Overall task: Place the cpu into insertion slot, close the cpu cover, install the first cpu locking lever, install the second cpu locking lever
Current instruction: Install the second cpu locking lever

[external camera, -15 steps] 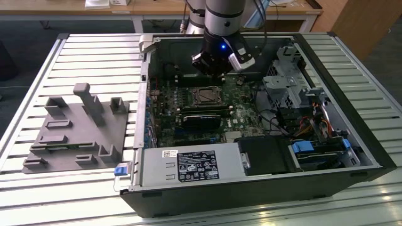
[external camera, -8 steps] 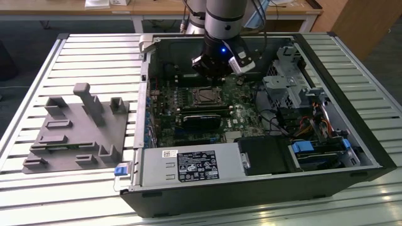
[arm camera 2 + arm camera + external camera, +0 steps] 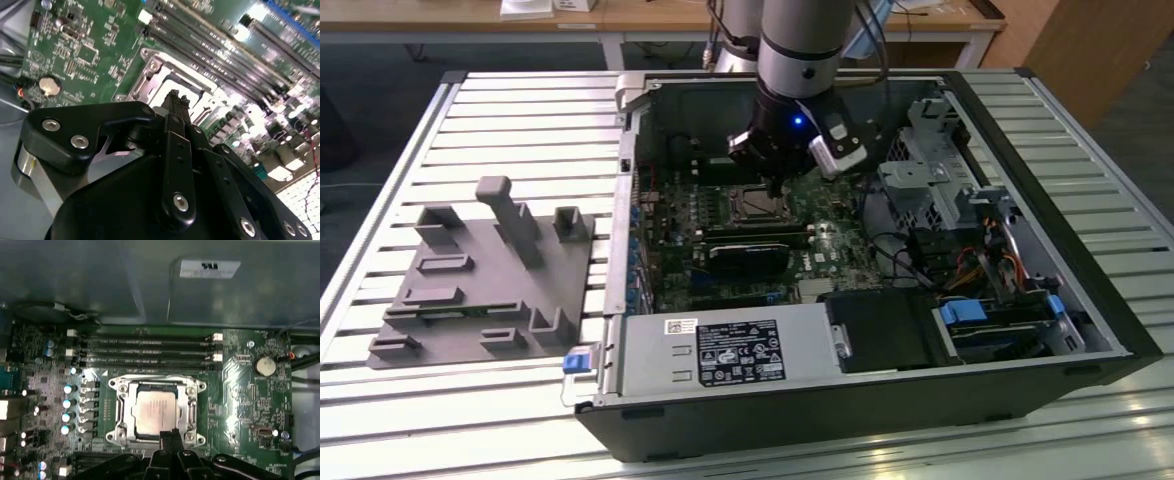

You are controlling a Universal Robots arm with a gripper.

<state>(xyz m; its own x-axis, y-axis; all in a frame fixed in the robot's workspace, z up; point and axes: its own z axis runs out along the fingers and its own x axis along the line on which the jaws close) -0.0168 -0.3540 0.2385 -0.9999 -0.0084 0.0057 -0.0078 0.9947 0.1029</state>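
Note:
The cpu (image 3: 152, 410), a dull silver square, lies flat in the insertion slot (image 3: 754, 205) on the green board. The cpu cover (image 3: 121, 407), a silvery frame, lies down around it, with the chip's top showing through its cut-out. My gripper (image 3: 170, 434) hangs just above the near edge of the cover with its black fingers pressed together into one narrow tip and nothing between them. In the second wrist view the gripper (image 3: 174, 96) points at the cover (image 3: 150, 75). In the exterior view the gripper (image 3: 778, 190) reaches down into the open computer case right over the slot.
Long memory slots (image 3: 150, 347) run beside the socket, with a coin battery (image 3: 264, 366) off to one side. A black card (image 3: 750, 255), the power supply (image 3: 720, 355) and a drive cage (image 3: 921, 170) crowd the case. A grey fixture (image 3: 480, 270) sits on the table at the exterior view's left.

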